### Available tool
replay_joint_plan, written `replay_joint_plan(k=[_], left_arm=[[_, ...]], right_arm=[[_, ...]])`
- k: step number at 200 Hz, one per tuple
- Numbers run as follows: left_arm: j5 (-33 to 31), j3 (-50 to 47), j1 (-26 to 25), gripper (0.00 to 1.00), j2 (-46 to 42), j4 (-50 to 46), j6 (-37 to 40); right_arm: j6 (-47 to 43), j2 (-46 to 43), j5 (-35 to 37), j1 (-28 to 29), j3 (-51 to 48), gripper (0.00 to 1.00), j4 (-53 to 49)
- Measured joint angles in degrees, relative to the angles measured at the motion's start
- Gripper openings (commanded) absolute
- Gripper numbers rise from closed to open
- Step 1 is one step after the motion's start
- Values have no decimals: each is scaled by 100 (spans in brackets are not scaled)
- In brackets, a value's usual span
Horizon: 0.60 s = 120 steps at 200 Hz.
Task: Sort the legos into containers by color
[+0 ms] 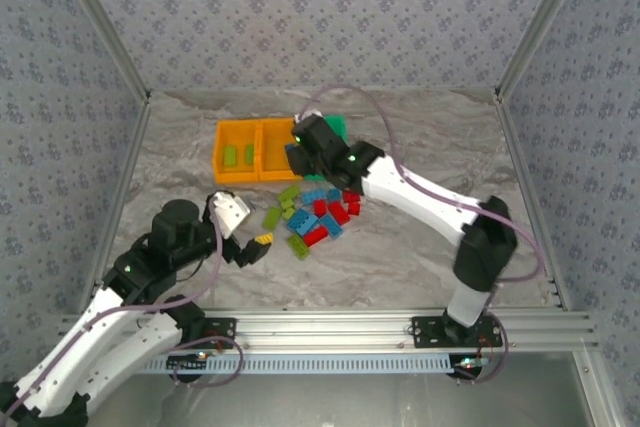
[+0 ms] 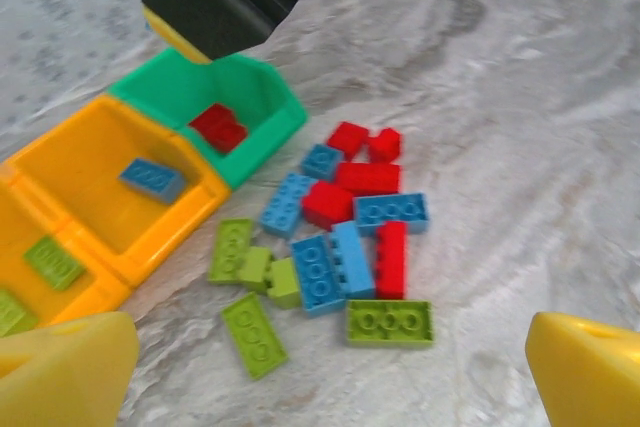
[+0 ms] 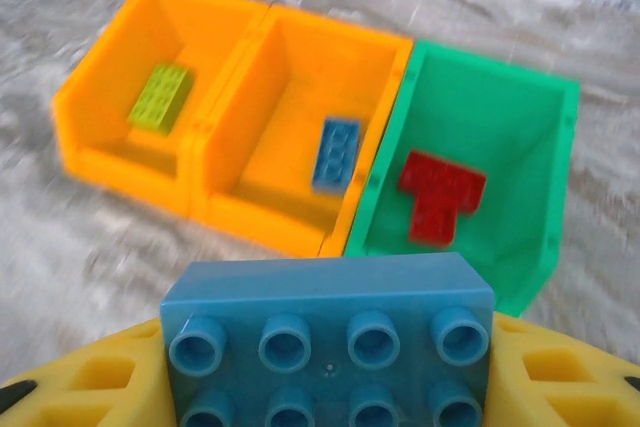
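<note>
Placement of a light blue brick (image 3: 330, 337) is judged to be the step in hand. The brick is gripped at its sides between the yellow right fingers (image 3: 575, 377), studs turned toward the wrist camera, and is carried above the row of three bins.

In that row, lime bricks (image 2: 52, 262) are seen in the left orange bin (image 3: 105, 112), a blue brick (image 3: 337, 152) in the middle orange bin (image 3: 285, 87), and red bricks (image 3: 440, 195) in the green bin (image 3: 510, 137). The carried brick therefore belongs in the middle orange bin.

From the overhead view the right fingers appear to hang near the wall shared by that bin and the green one, though the exact spot is hidden by the arm. For the step to be done well, the brick should be brought squarely over the middle of the orange bin and lowered below the rim. Only then should it be released, so that it cannot glance off the divider into the green bin.

The left fingers (image 2: 65, 372) are spread wide with nothing between them, poised over the loose pile of legos (image 2: 340, 237) on the table (image 2: 500, 97), just in front of the bins. Lime, blue and red bricks lie mixed there, so the sorting is judged to be at an early stage.
</note>
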Motion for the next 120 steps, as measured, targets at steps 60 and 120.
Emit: replay_joint_plan(k=[60,120], left_arm=[[-214,-326,651,99,146,328,-326],[-214,-326,708,99,455,341,-372]], right_arm=[[-651,2848,-415,-407,2653,72,-144],[-715,3130,-741,-540,3436,77,-931]])
